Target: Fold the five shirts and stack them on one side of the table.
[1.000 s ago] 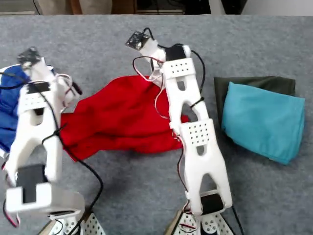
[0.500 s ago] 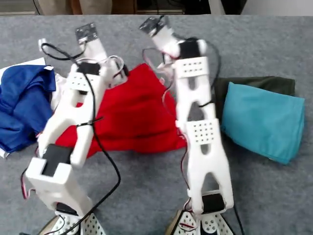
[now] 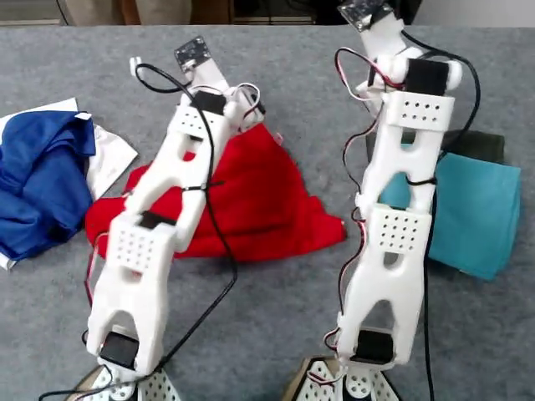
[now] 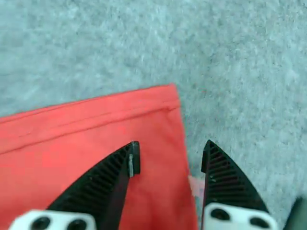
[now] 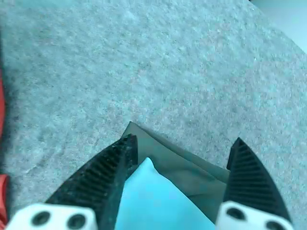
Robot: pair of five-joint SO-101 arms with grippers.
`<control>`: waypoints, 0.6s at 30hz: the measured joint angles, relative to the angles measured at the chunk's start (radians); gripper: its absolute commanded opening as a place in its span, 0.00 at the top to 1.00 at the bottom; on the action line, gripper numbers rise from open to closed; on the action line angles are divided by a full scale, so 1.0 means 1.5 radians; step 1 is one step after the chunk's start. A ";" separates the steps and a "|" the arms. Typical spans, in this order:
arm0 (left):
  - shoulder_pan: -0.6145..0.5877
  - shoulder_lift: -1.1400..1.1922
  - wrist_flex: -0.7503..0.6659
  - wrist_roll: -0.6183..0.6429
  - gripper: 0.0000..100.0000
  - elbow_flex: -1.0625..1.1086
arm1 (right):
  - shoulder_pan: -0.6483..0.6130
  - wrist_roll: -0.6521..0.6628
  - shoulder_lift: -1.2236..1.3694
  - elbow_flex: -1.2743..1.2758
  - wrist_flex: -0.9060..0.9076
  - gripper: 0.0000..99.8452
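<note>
A crumpled red shirt (image 3: pixel 251 196) lies mid-table. My left arm (image 3: pixel 188 142) stretches over it, and my left gripper (image 4: pixel 171 148) hangs open just above the red shirt's (image 4: pixel 86 129) far corner, with nothing between its fingers. At the right a folded teal shirt (image 3: pixel 472 209) rests on a folded dark green shirt (image 3: pixel 481 144). My right arm (image 3: pixel 401 167) stands along that stack's left edge. My right gripper (image 5: pixel 183 143) is open above the far left corner of the teal shirt (image 5: pixel 153 201) and the dark green shirt (image 5: pixel 192 172), holding nothing.
A bunched blue shirt (image 3: pixel 42 184) lies at the table's left edge on top of a white shirt (image 3: pixel 113 159). Bare grey felt table (image 3: pixel 276 292) runs across the front and the far side beyond the shirts.
The left arm swung from the blue shirt across to the red shirt's far corner. The right arm moved from the red shirt rightward over the folded stack. The red shirt got spread slightly wider.
</note>
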 measured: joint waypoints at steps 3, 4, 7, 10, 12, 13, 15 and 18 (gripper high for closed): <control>-0.001 0.115 0.018 0.014 0.78 -0.146 | -0.001 0.002 0.000 0.000 0.000 0.69; -0.001 0.149 0.023 0.015 0.78 -0.195 | -0.001 0.002 0.000 0.000 0.000 0.69; -0.001 0.250 0.026 0.027 0.78 -0.328 | -0.001 0.002 0.000 0.000 0.000 0.69; -0.002 0.323 0.026 0.048 0.78 -0.410 | -0.001 0.002 0.000 0.000 0.000 0.69; -0.007 0.346 0.026 0.059 0.81 -0.441 | -0.001 0.002 0.000 0.000 0.000 0.69; -0.009 0.351 0.026 0.064 0.83 -0.448 | -0.001 0.002 0.000 0.002 0.000 0.69; -0.011 0.354 0.032 0.064 0.86 -0.455 | -0.001 0.002 0.000 0.006 0.000 0.69; -0.012 0.357 0.049 0.063 0.88 -0.462 | -0.001 0.002 0.000 0.006 0.000 0.69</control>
